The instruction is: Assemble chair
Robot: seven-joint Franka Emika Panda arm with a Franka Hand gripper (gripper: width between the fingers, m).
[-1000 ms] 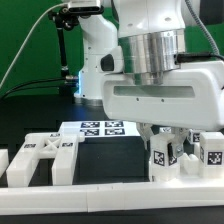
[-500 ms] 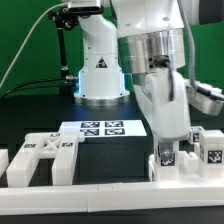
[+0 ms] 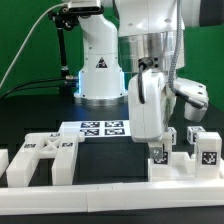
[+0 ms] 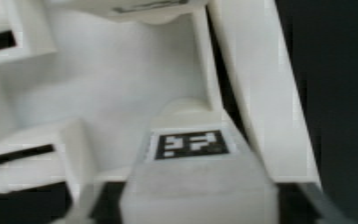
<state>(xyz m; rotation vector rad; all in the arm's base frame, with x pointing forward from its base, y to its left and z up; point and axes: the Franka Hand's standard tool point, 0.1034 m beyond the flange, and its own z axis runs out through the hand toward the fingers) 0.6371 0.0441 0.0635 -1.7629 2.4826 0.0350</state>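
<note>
Chair, unassembled. The slotted panel (image 3: pixel 42 158) lies loose at the exterior view's left, well apart from the tagged blocks (image 3: pixel 205 148) grouped at its right. Both sit just behind the low white rail (image 3: pixel 100 188). No joint shows, so the joining looks to be all ahead. The hand (image 3: pixel 156 141) is low on one tagged piece (image 3: pixel 158 154); whether it grips cannot be told. Bare black tabletop (image 3: pixel 110 160) lies between the groups, with the marker board (image 3: pixel 100 128) behind.

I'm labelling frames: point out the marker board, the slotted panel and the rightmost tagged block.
marker board (image 3: pixel 100 128), exterior view, on its tagged top.
slotted panel (image 3: pixel 45 170), exterior view, on its front side.
rightmost tagged block (image 3: pixel 207 152), exterior view, on its tag.
</note>
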